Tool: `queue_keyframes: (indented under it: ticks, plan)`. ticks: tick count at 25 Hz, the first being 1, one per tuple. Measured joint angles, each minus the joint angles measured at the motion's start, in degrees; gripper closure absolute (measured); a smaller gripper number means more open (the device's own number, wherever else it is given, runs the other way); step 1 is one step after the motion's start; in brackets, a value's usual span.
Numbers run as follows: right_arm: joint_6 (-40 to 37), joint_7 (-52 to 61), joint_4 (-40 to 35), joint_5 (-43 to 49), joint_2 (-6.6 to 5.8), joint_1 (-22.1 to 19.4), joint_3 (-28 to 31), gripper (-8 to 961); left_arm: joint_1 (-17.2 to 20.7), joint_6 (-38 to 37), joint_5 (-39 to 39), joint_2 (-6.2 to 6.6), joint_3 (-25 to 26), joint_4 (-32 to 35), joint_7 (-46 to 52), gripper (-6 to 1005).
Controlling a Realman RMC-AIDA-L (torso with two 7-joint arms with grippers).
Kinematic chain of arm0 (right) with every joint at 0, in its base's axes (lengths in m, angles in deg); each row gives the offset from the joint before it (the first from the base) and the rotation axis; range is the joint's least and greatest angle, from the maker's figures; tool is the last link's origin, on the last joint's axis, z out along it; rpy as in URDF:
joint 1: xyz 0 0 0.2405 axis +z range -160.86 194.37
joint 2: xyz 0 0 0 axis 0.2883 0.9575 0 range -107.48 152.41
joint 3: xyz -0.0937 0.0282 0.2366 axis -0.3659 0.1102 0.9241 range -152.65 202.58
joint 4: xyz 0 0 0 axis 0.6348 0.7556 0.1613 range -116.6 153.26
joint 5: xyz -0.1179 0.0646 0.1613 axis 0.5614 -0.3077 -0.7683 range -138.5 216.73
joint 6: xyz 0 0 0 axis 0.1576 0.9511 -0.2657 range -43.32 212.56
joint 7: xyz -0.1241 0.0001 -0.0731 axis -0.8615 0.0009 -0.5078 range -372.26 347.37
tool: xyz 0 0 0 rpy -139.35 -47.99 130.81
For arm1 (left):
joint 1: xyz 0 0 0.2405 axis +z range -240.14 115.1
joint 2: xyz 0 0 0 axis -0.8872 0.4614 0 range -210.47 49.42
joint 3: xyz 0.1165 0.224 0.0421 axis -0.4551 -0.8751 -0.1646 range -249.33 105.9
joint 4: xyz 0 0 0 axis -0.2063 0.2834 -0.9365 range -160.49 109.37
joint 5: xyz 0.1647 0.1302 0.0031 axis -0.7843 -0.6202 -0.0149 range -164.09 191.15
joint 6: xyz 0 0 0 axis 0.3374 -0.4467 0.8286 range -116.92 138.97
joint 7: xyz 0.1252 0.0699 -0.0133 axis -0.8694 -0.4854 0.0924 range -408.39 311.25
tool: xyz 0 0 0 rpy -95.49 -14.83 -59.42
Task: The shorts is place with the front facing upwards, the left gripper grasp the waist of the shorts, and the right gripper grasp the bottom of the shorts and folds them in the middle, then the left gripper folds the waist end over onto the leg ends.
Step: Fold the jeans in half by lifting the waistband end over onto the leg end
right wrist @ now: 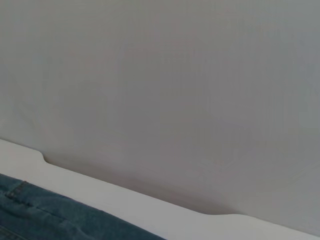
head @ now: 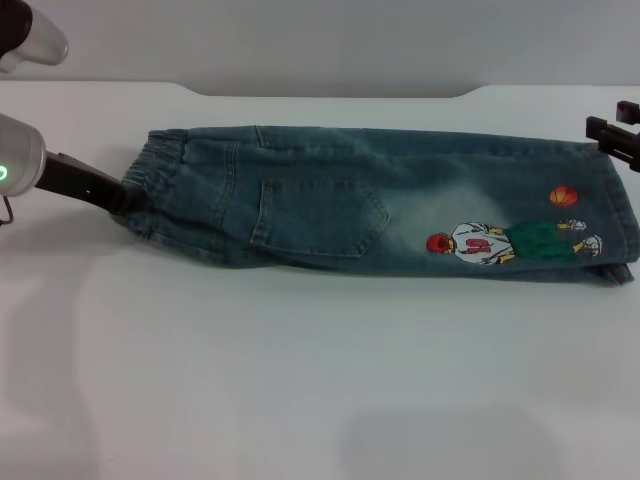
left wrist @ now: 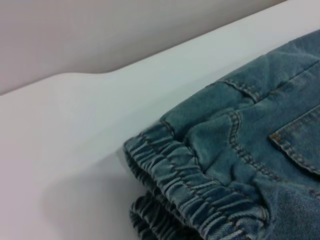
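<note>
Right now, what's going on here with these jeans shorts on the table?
The denim shorts lie on the white table, already folded lengthwise, with the pocket and cartoon patch facing up. The left gripper is at the elastic waist, apparently gripping it. The right gripper sits up by the leg ends. The waist-over-legs fold isn't done yet.

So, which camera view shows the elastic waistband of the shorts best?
The left wrist view: the gathered elastic waistband shows large in the lower middle, its ribbing and stitching plain. The head view shows the waistband small, at the shorts' left end, with the left gripper at it. The right wrist view shows only a denim edge, no waistband.
</note>
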Motion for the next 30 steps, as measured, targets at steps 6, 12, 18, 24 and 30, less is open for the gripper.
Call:
queue_keyframes:
  ticks: [6,12,18,24,30]
  plan:
    - [0.1,-0.1,1.6,0.0,0.0,0.7,0.0,517,0.0,-1.7,-0.2,0.03,-0.2,2.5,-0.4,943]
    - [0.1,0.0,3.0,0.3,-0.02,1.4,-0.9,518,0.0,-2.8,-1.4,0.11,0.1,4.9,-0.4,943]
    - [0.6,-0.2,3.4,0.2,0.0,1.6,-3.2,519,0.0,-3.1,-1.7,0.12,0.3,6.0,-0.4,942]
    - [1.5,-0.3,5.5,0.1,0.02,3.2,-5.2,705,-0.7,-3.1,-1.6,-0.53,-0.2,7.0,-0.5,942]
    - [1.5,-0.3,9.6,0.0,0.06,6.6,-6.2,830,-0.8,-4.5,-0.8,-1.0,-0.7,10.5,-0.4,944]
